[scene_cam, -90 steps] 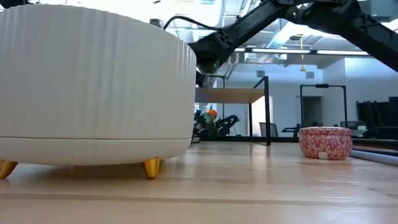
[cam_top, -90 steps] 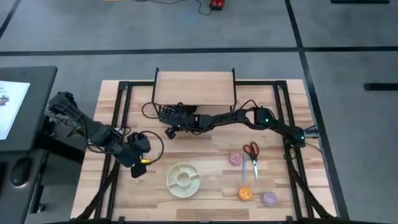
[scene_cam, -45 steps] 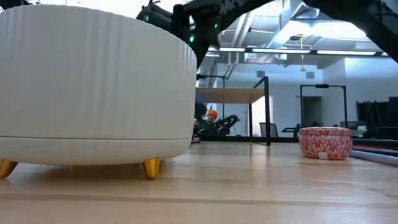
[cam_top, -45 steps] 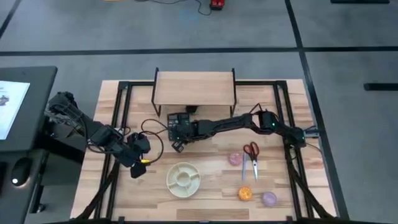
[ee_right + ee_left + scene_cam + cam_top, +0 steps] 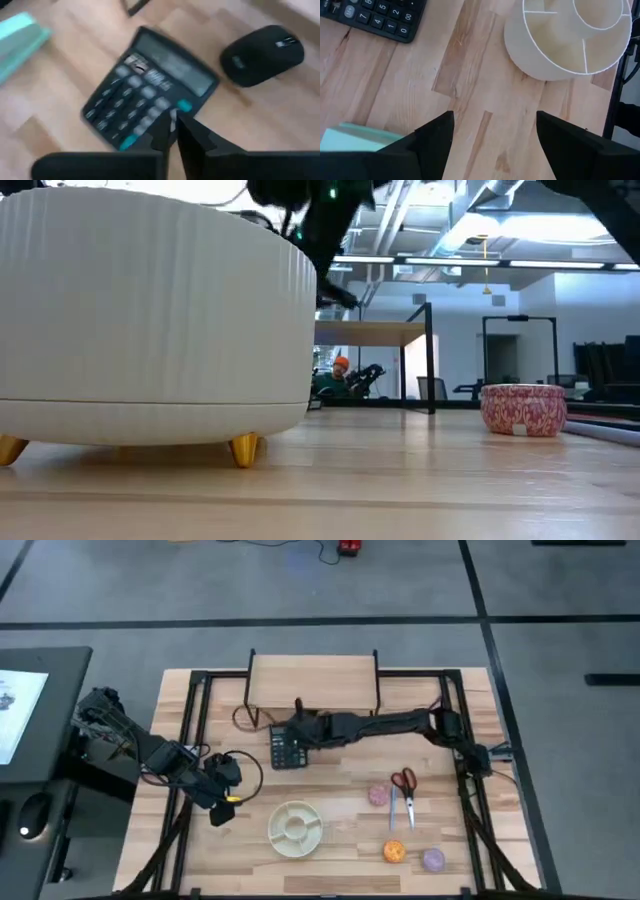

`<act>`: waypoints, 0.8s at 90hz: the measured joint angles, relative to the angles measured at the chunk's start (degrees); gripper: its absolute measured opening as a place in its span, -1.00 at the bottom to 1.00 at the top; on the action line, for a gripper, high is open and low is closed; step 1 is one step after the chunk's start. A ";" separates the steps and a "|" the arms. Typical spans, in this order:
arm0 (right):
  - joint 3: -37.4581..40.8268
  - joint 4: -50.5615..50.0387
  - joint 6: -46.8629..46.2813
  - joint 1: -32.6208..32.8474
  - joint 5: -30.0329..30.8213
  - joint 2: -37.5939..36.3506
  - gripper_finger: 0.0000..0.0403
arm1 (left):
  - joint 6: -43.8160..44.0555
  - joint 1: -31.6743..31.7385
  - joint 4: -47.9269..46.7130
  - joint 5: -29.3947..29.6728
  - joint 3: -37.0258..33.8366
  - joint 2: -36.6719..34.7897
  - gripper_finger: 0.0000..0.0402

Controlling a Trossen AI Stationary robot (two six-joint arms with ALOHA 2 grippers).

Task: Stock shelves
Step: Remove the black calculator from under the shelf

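Two dark, matte-black six-joint arms are shown, each fitted with looping black cables. A yellow-orange marking is seen near the left gripper [image 5: 216,815]. The right gripper [image 5: 172,131] is formed of two flat black tapered fingers.

The shelf [image 5: 313,678] top lies bare. Before it, the right arm [image 5: 390,724] stretches across the bench [image 5: 330,840], with the calculator [image 5: 285,749] and black mouse [image 5: 262,54] crowding that approach. Open wood runs between calculator and white bowl [image 5: 295,827].
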State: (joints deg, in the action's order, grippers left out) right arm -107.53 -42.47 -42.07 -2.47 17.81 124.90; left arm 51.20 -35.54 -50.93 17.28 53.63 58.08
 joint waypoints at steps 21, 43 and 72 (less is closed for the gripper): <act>10.74 9.43 -8.99 -0.93 -2.81 -0.03 0.00 | 0.00 0.01 -1.94 1.40 0.00 0.00 0.28; 20.29 26.17 -18.58 -1.94 -1.28 -0.04 0.31 | -0.48 0.01 -2.42 1.02 0.00 -0.02 0.28; 21.18 32.48 -18.93 -4.60 -2.13 -0.11 0.32 | -1.53 0.01 -2.35 1.01 0.00 0.00 0.28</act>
State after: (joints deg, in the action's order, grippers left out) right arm -86.35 -9.99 -61.00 -7.06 15.68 124.79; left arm 49.67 -35.53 -53.28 18.28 53.63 58.08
